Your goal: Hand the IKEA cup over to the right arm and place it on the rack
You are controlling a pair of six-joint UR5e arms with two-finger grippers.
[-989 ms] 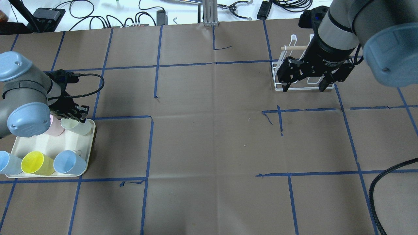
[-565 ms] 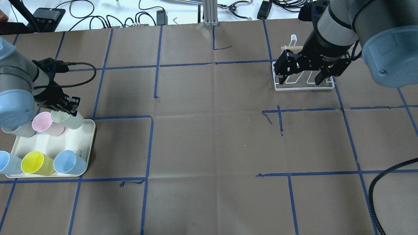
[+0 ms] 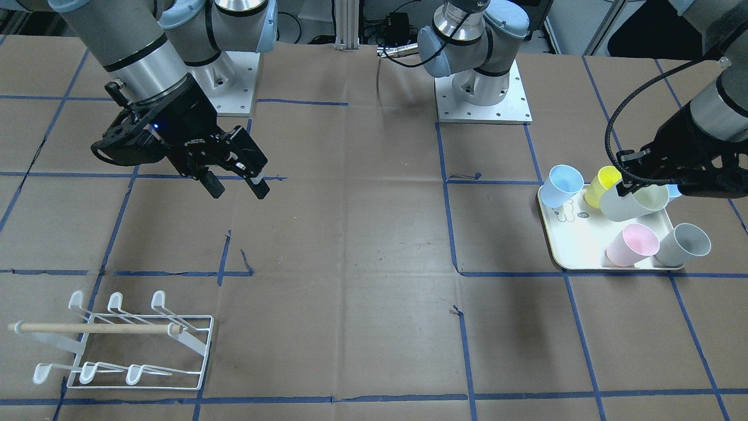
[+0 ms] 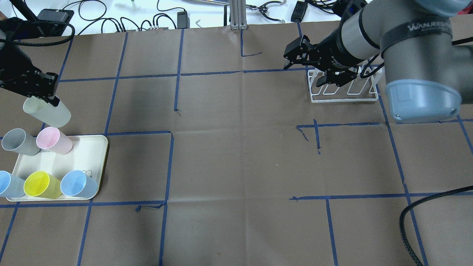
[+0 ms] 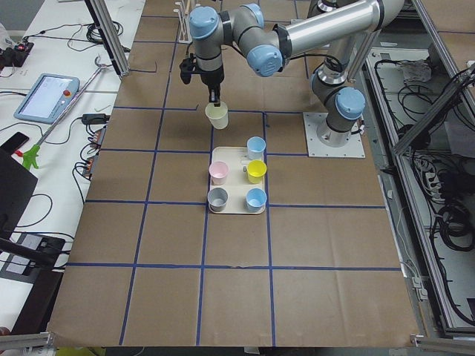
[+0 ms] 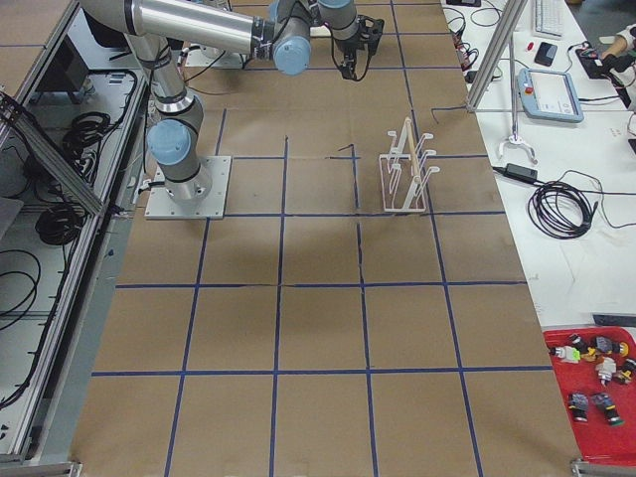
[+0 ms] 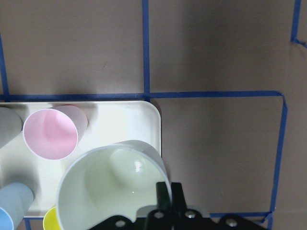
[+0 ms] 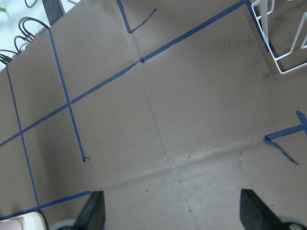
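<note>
My left gripper (image 4: 41, 95) is shut on the rim of a pale green cup (image 4: 47, 112) and holds it tilted in the air beyond the tray's far edge. The left wrist view shows the fingers (image 7: 165, 196) pinching the cup's (image 7: 112, 187) wall, with the tray below. The cup also shows in the front view (image 3: 634, 202). My right gripper (image 4: 314, 70) is open and empty, raised at the left end of the white wire rack (image 4: 344, 100). In the front view the right gripper (image 3: 236, 188) is well above the table, and the rack (image 3: 140, 351) with its wooden dowel stands empty.
The cream tray (image 4: 87, 151) at the left holds a pink cup (image 4: 53, 140), a grey cup (image 4: 18, 142), a yellow cup (image 4: 40, 184) and two blue cups (image 4: 75, 183). Brown paper with blue tape lines covers the table. Cables lie beyond the far edge.
My left gripper has lifted the pale green cup off the tray, up and toward the far side. My right gripper has swung left from above the rack and turned, still open.
</note>
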